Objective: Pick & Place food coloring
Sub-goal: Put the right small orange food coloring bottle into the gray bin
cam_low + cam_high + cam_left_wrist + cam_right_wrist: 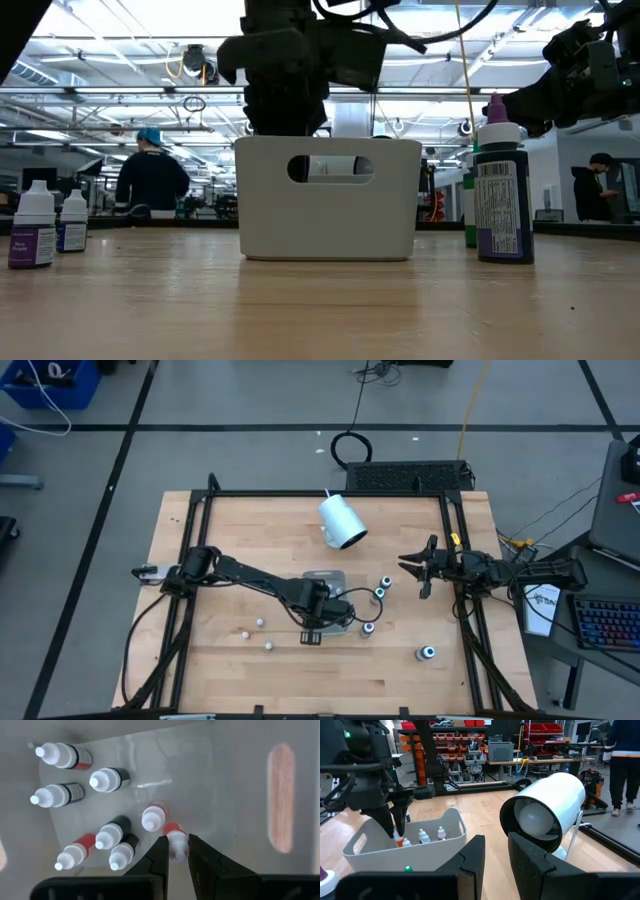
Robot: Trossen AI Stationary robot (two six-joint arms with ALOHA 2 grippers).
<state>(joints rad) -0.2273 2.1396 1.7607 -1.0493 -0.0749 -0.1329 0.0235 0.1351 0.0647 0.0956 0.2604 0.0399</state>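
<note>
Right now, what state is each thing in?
Left tool: shut on a red-banded bottle, inside the bin.
Right tool: partly open, empty, beside the lamp.
White lamp: on the table.
Seven other bottles: standing in the bin.
Purple-capped bottle: upright on the table.

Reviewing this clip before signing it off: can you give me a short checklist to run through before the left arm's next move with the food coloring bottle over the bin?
1. Left gripper shut on the red-banded bottle: ok.
2. Bottle held over the inside of the white bin, not its wall: ok.
3. Free floor in the bin beside the bottles already inside: ok.
4. Right gripper partly open, empty and apart from the bin: ok.
5. Bottle's base touching the bin floor: cannot tell.
6. All bottles binned: not ok, the dark bottle and others remain on the table.
</note>
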